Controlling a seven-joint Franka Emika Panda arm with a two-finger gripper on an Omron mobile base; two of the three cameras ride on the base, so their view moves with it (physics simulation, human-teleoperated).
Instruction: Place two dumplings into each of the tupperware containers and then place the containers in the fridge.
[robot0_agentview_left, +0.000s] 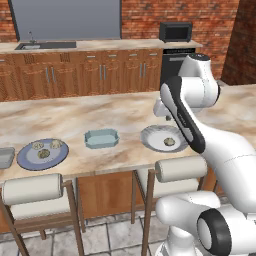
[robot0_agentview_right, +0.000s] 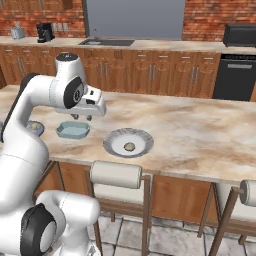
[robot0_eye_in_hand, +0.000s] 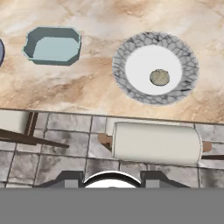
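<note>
Marble counter, dumpling on white plate, below gripper

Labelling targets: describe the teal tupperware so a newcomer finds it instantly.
On the marble island counter, look between the blue-grey plate with three dumplings and the white plate with one. The teal container is the empty rectangular tub with clipped corners; its neighbours are round.

Red brick wall, wooden cabinets below back counter, marble island counter, padded stools, grey tiled floor.
</note>
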